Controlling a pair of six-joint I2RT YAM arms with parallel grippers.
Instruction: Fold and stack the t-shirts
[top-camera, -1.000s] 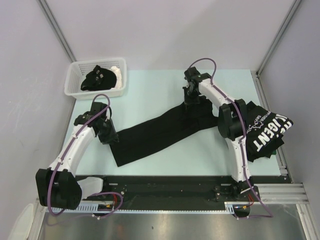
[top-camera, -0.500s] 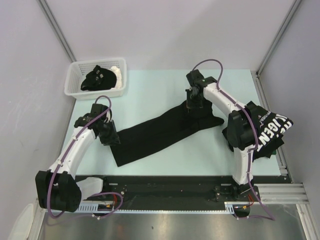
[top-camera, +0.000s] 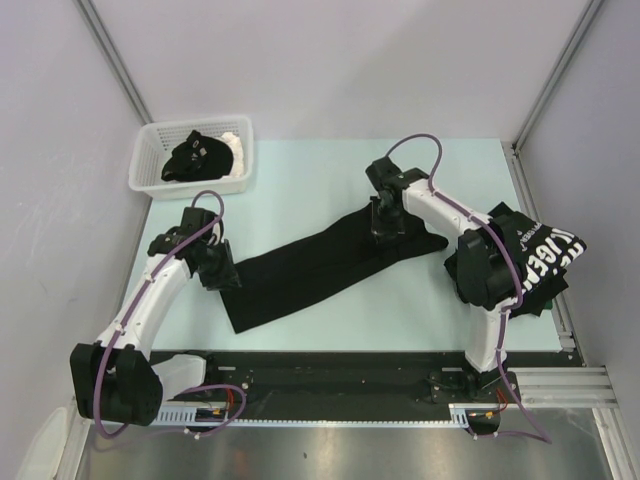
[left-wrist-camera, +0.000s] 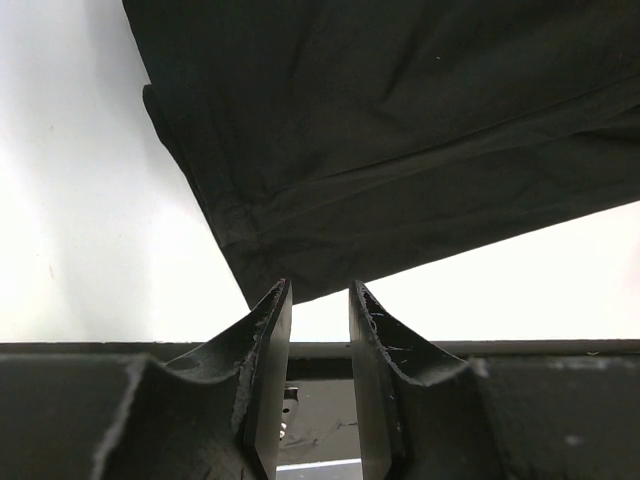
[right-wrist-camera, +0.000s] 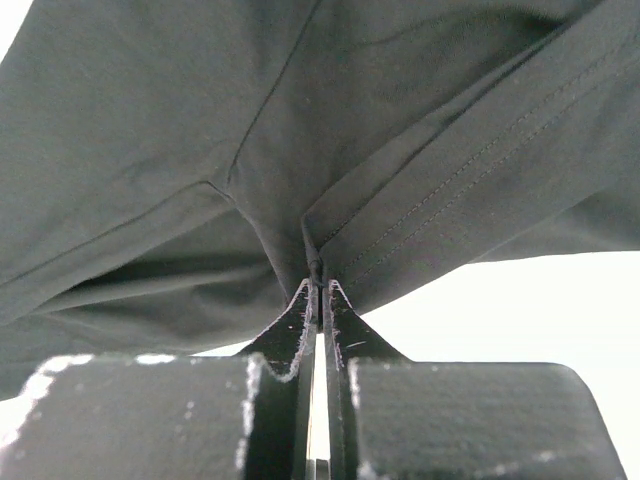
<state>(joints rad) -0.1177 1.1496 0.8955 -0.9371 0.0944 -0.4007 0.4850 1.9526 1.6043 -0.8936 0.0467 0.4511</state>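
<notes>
A black t-shirt (top-camera: 310, 265), folded into a long strip, lies slantwise across the pale table. My right gripper (top-camera: 381, 228) is shut on a seamed fold at its far right end; in the right wrist view the gripper (right-wrist-camera: 318, 280) pinches the cloth (right-wrist-camera: 200, 150) between its tips. My left gripper (top-camera: 222, 275) is at the strip's left end. In the left wrist view it (left-wrist-camera: 318, 292) is open and empty, with the shirt's corner (left-wrist-camera: 400, 130) just beyond the tips. A folded black shirt with white lettering (top-camera: 540, 262) lies at the table's right edge, partly behind the right arm.
A white slotted basket (top-camera: 185, 188) stands at the far left corner with a crumpled black garment (top-camera: 195, 157) in it. Grey walls close in the table at the back and sides. A black rail (top-camera: 330, 365) runs along the near edge.
My right gripper has moved toward the near side with the shirt's end in it, bunching that end. The left arm has hardly moved.
</notes>
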